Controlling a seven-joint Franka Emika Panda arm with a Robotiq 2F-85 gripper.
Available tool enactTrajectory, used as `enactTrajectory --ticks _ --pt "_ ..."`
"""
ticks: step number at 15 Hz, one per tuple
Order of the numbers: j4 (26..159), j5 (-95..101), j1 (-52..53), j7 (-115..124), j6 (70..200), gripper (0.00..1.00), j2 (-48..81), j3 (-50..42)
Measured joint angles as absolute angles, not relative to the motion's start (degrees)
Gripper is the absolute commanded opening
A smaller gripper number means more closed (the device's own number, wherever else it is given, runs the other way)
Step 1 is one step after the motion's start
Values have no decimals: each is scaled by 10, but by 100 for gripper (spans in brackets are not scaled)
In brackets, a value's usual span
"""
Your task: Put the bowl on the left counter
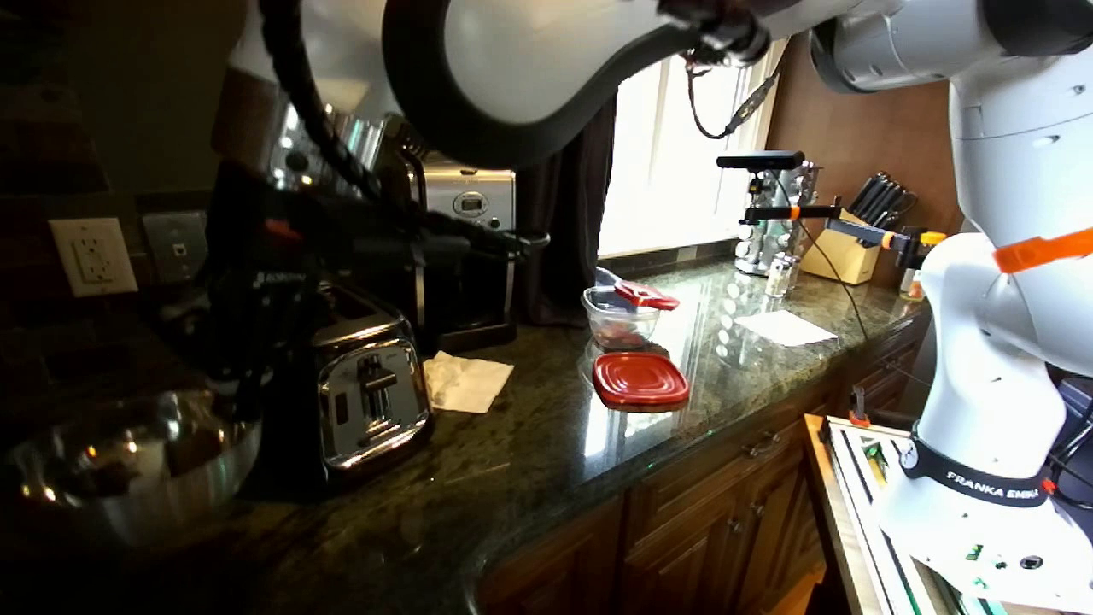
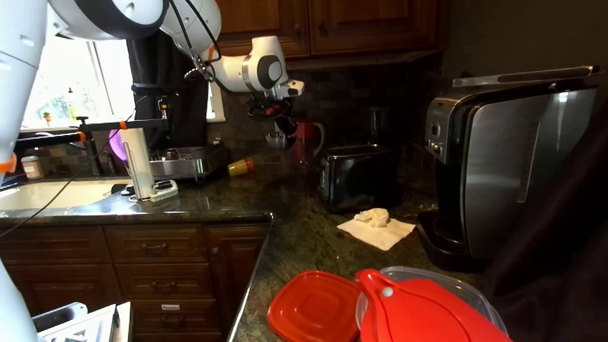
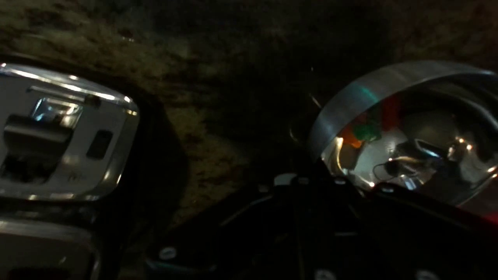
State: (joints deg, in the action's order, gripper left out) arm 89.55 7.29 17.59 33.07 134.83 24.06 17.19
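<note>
The bowl, round and shiny silver metal (image 1: 141, 483), is at the lower left in an exterior view, beside the toaster. It also shows near the backsplash (image 2: 276, 139), raised above the counter, and at the right of the wrist view (image 3: 350, 102). My gripper (image 3: 311, 177) is shut on the bowl's rim; its dark fingers also show in both exterior views (image 1: 243, 400) (image 2: 287, 129). Green and orange patches show inside the bowl; I cannot tell whether they are reflections. The left counter, dark speckled stone over brown cabinets (image 2: 209, 202), runs from the corner toward the sink.
The toaster (image 1: 376, 397) stands close to the bowl. A red pitcher (image 2: 306, 142) is behind the bowl. A yellow and red cup (image 2: 241, 167) lies on its side, and a dish rack (image 2: 178, 167) and a paper towel roll (image 2: 138, 164) stand along the counter. A red lid (image 2: 316, 306) lies nearer.
</note>
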Motion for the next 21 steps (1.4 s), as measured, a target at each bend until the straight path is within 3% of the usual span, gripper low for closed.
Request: enactTrajectory --ticks 14,21 --pt "810 56 261 199 1271 1 343 139" --pt "803 82 326 406 1356 1 381 51"
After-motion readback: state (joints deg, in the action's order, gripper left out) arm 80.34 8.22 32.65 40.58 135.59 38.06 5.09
